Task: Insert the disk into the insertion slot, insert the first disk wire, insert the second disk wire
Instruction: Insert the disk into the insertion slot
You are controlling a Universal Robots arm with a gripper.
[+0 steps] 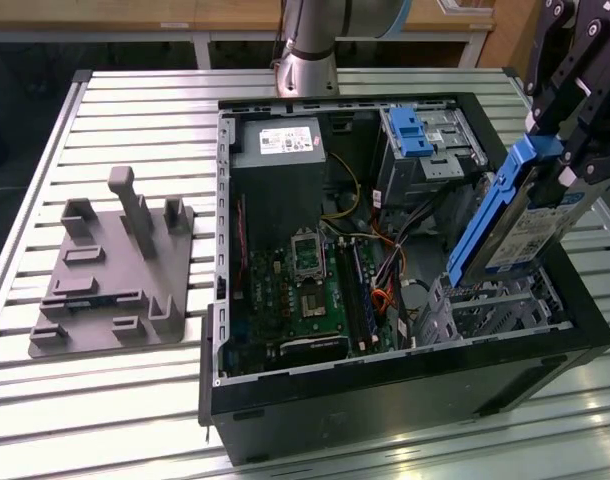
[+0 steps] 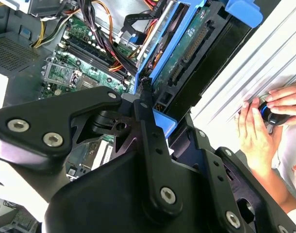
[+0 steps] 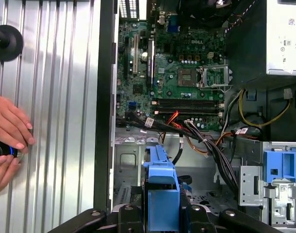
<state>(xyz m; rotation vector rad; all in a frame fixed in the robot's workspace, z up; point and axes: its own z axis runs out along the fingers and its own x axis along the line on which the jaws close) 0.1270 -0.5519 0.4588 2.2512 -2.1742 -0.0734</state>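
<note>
In the exterior view my gripper [image 1: 565, 165] is shut on the disk [image 1: 525, 235], a silver drive in a bright blue carrier. The disk hangs tilted, its lower end just above the insertion slot [image 1: 485, 310], a low grey perforated cage at the case's near corner on the exterior view's right. In the first wrist view the blue carrier [image 3: 160, 189] sits between my black fingers [image 3: 131, 216], over the grey cage [image 3: 128, 160]. The second wrist view shows the carrier's edge [image 2: 187, 39] running away from my gripper [image 2: 148, 116]. A loose bundle of cables [image 3: 201, 141] lies beside the cage.
The open black computer case [image 1: 385, 400] lies on a slatted metal table [image 1: 135, 110]. Inside are the motherboard [image 1: 305, 290], power supply [image 1: 280, 145] and a taller bay with a blue latch [image 1: 415, 135]. A grey fixture plate [image 1: 110, 270] lies apart on the exterior view's left. A person's hands [image 3: 7, 131] rest beside the case.
</note>
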